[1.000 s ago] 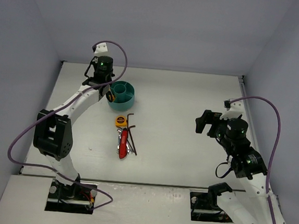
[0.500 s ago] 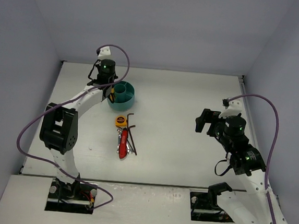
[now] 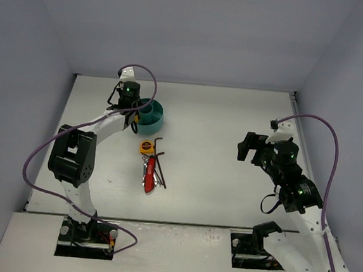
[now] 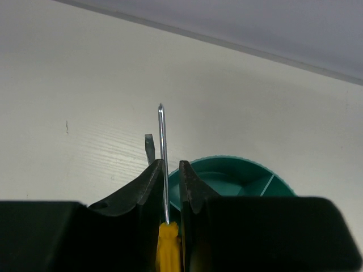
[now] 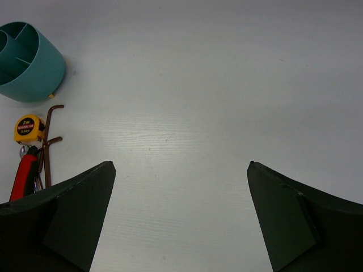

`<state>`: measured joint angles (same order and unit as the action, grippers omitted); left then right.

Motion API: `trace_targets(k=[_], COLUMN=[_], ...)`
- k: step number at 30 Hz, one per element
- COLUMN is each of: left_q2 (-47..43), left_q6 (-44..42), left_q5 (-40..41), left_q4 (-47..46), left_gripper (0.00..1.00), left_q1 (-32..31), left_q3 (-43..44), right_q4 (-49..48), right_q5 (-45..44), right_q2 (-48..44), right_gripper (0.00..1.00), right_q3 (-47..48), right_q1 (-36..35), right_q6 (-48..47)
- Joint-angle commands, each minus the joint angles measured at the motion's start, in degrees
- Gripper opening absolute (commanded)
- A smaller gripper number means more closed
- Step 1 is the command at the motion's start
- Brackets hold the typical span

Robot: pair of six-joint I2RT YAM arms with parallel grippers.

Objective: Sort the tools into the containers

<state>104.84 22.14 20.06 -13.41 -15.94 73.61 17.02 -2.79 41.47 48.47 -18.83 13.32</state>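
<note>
Reaching to the left rim of the teal organiser in the top view, the left tool seems poised to drop its load into a compartment. The tape measure and hex keys wait on the worktop nearby.

From the left wrist, its jaws pinch a yellow-handled screwdriver by the shaft, with the organiser just beyond.

From the right wrist, the right tool gapes wide and empty, well apart from everything.

Handle of the screwdriver runs off the bottom edge; the left gripper masks the near half of the teal organiser; red-handled tool partly hidden
</note>
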Motion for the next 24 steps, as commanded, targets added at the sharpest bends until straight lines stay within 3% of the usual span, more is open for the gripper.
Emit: trace_targets(k=[1, 8, 11, 15, 24], left_q2=[-6.55, -14.80, -18.89, -22.05, -25.29], left_q6=[1.97, 3.37, 5.37, 7.40, 12.16], left_q5=[-1.00, -2.64, -4.32, -7.66, -13.22], left_q4=[-4.06, -1.08, 5.79, 22.80, 39.48], left_gripper=[0.17, 0.30, 0.35, 0.42, 0.67], left_q1=[-0.10, -1.79, -2.43, -3.22, -7.99], left_q3=[-1.12, -5.06, -5.15, -2.34, -3.77], right_q4=[-2.60, -2.60, -2.60, -2.60, -2.60], right_q5=[-1.17, -0.28, 0.43, 1.38, 4.70], right_q2=[0.54, 0.26, 0.47, 1.15, 2.69], right_gripper=[1.00, 1.00, 1.00, 1.00, 1.00], right_q3=[1.96, 1.81, 1.81, 1.72, 1.66], right_q1=[-0.33, -0.33, -0.33, -0.33, -0.33], right_q6=[-0.49, -0.10, 0.05, 0.48, 1.32])
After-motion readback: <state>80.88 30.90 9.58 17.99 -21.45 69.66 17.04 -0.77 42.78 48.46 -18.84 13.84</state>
